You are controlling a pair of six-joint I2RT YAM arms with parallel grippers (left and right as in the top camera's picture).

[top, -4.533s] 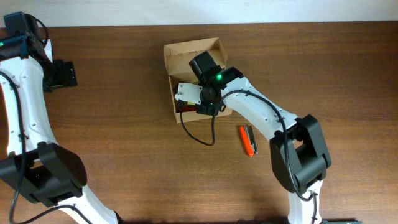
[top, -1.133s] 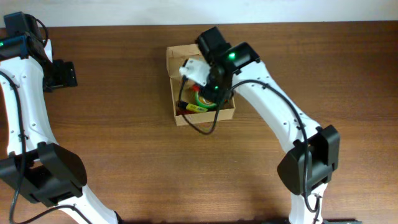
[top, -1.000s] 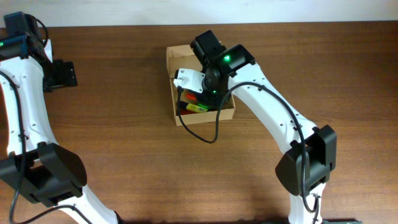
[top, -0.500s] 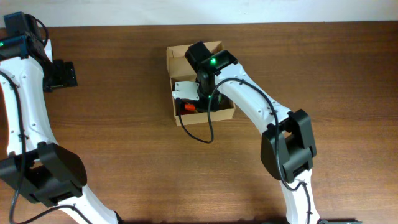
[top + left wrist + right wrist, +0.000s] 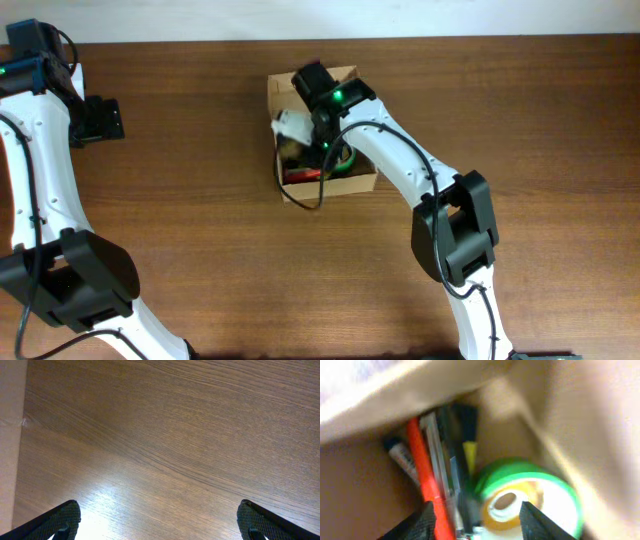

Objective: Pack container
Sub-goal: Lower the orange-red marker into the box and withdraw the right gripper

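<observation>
A dark brown wooden table (image 5: 180, 200) fills the overhead view, its grain running lengthwise. Beyond the far edge lies a pale whitish strip (image 5: 450, 18), wall or floor unclear. In the left wrist view, a bright glare (image 5: 107, 510) sits on the wood, and a beige band (image 5: 10, 435) borders it.

From above, the right arm (image 5: 388, 162) hides most of the box (image 5: 276, 92) inside. Pens (image 5: 424, 485) in the box look blurred, lower ends cut off.
</observation>
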